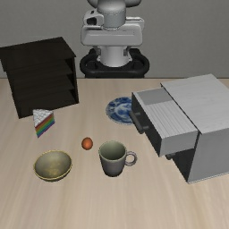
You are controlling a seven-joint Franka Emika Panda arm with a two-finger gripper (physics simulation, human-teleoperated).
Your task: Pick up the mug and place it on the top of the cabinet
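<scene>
The gripper (113, 55), whose grip I cannot tell, hangs high while the mug (114, 157) stands upright well forward of and below it, so it should descend squarely and pinch the rim opposite the handle (131, 160).

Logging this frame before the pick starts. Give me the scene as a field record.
mug: upright on table, handle toward the exterior view's right, untouched
cabinet: dark, exterior view's left
bowl: left of mug in view
orange ball: near mug's upper left in view
plate: blue-patterned, beside grey unit
striped wedge: beside cabinet's lower edge
</scene>
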